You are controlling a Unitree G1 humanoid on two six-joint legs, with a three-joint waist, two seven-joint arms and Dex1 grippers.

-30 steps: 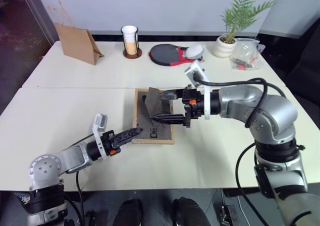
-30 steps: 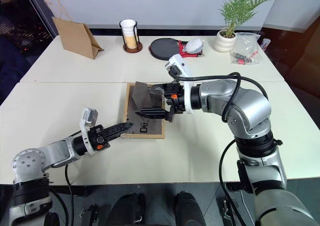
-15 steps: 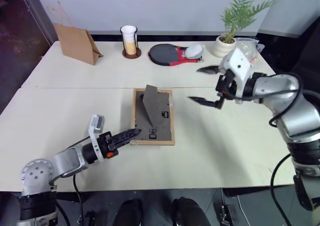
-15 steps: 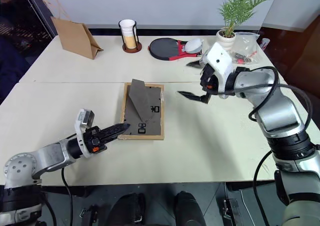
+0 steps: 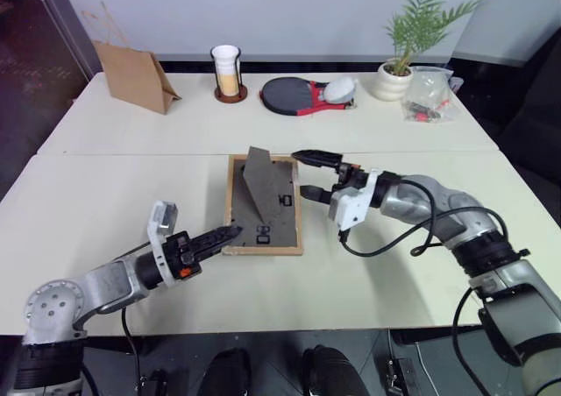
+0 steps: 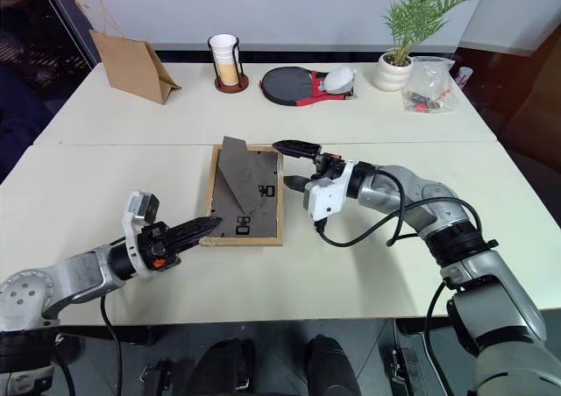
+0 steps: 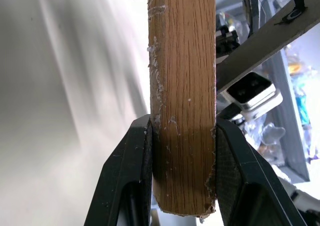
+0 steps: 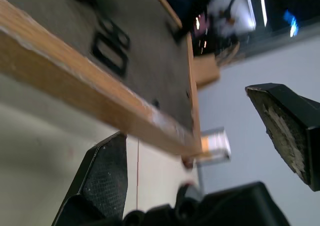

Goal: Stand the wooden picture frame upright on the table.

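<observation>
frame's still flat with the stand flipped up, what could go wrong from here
1. The left gripper pinches only a near corner of the frame; lifting from there, the frame could pivot or slip out.
2. The right gripper is wide open at the frame's right edge, not yet gripping; closing off-centre could twist the frame in the left gripper's hold.
3. The stand sticks up at a slant; tipping the frame up carelessly could fold it back.

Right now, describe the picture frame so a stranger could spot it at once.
Over the cream table, just nearer than its seam, the wooden picture frame is held face down by the left gripper. Alone among the things there, it has a light-wood border and a grey stand folded up.
</observation>
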